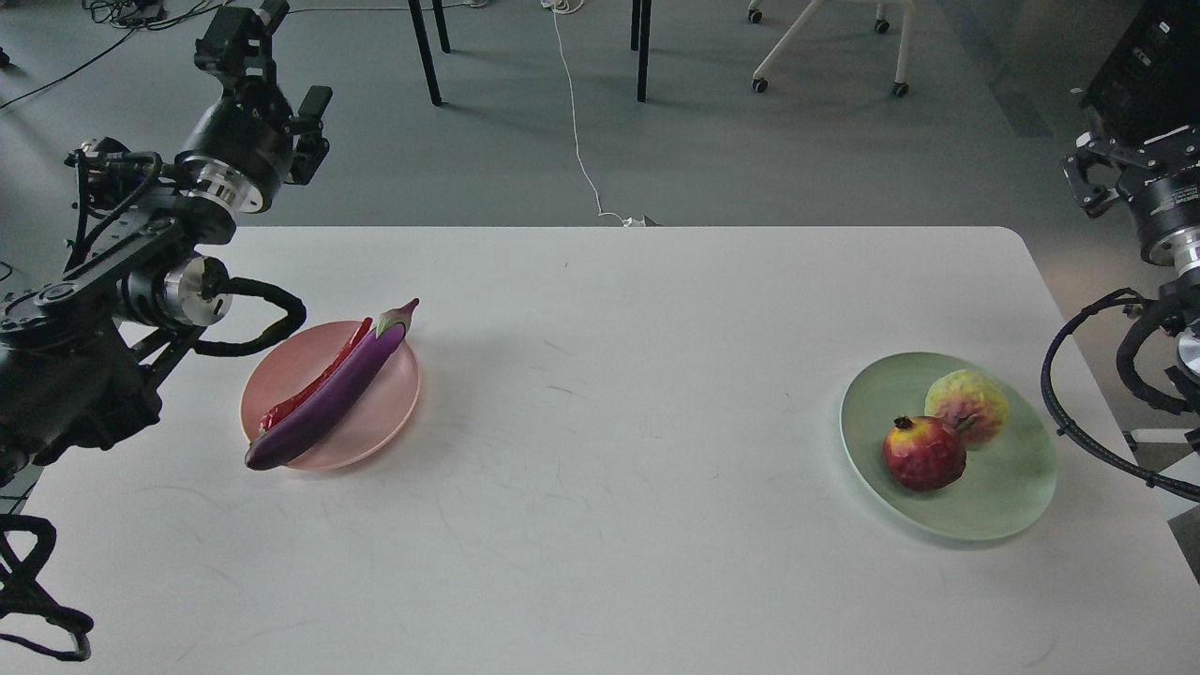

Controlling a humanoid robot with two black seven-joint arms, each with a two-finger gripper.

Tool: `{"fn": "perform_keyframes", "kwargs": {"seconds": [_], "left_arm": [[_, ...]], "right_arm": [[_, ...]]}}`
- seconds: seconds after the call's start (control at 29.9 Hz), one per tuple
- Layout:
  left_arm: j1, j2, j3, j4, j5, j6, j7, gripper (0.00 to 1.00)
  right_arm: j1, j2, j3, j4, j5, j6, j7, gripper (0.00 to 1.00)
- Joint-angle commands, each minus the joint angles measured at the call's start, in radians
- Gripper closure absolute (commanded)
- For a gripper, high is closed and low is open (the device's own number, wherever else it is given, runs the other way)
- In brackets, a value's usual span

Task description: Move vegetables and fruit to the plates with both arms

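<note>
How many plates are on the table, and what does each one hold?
2. The pink plate on the left holds the eggplant and the chili pepper. The green plate on the right holds the pomegranate and the yellow-green fruit.

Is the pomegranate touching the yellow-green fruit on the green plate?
Touching, it seems. In the head view the pomegranate and the yellow-green fruit meet on the green plate with no plate showing between them, the pomegranate overlapping the other fruit's lower left edge.
</note>
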Motion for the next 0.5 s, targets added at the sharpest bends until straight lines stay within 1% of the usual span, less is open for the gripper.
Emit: {"fn": "perform_keyframes", "kwargs": {"seconds": [0.0,0.07,0.2,0.47], "left_arm": [[0.032,-0.005,-0.014,0.012,-0.146,-0.059,0.002,0.02],[0.055,-0.006,-0.051,0.014,-0.206,-0.083,0.003,0.02],[0.098,-0.015,-0.121,0.014,-0.234,-0.089,0.003,0.02],[0.118,-0.017,-0.164,0.000,-0.237,-0.083,0.002,0.02]], "right_arm": [[-0.004,0.027,-0.001,-0.008,0.000,0.001,0.000,0.01],[-0.010,0.038,0.002,-0.010,0.000,-0.001,0.001,0.01],[-0.011,0.069,0.001,-0.036,0.000,0.001,0.009,0.00],[0.001,0.054,-0.013,-0.024,-0.005,0.003,0.003,0.00]]}}
